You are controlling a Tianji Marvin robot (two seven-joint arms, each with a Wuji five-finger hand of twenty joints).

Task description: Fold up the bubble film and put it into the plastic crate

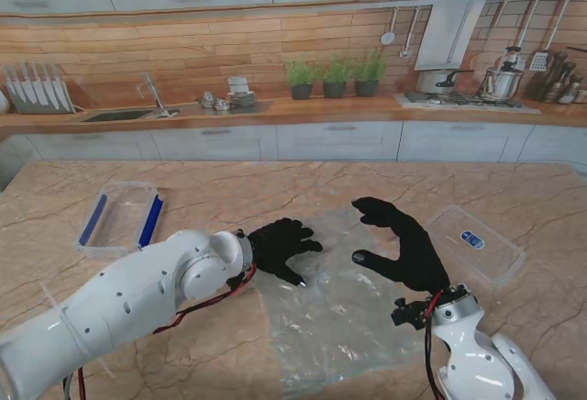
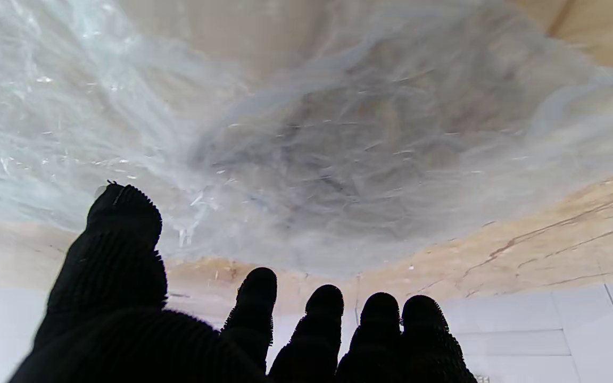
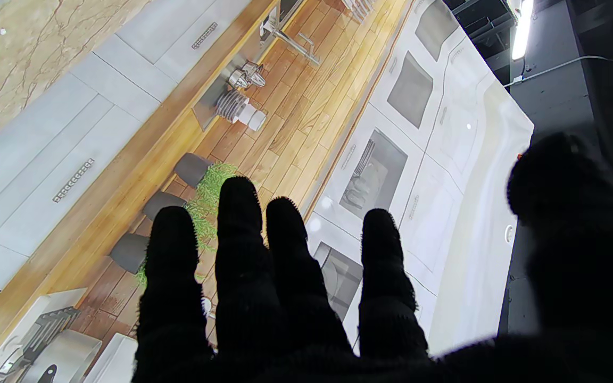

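Left hand (image 1: 280, 246), black-gloved, lay palm-down at the left edge of the film (image 1: 335, 313), fingers spread and holding nothing; the fingertips reached onto the sheet's far-left part, though actual contact could not be judged from the stand view; in the left wrist view the same hand (image 2: 189, 330) showed four fingers side by side and the thumb set apart, with the film (image 2: 306, 138) filling the area ahead of them as a crumpled, translucent mass on the table (image 2: 551, 239). Right hand (image 1: 404, 244), also gloved, was over the film's right side, fingers extended away from me and the thumb stretched toward the left, gripping nothing; it was held above the sheet, not touching it; its wrist view showed the hand (image 3: 296, 298) with straight, slightly parted fingers against the kitchen backdrop, no film between them. The film lay unfolded and wrinkled on the marble table (image 1: 275, 189), centre and nearer to me, between the two hands. The crate (image 1: 119, 218), clear with blue handles, stood on the table well to the left and farther from me, apart from the film; a clear lid (image 1: 474, 244) with a blue label rested on the table just right of the right hand. Both white arms entered from the near corners.
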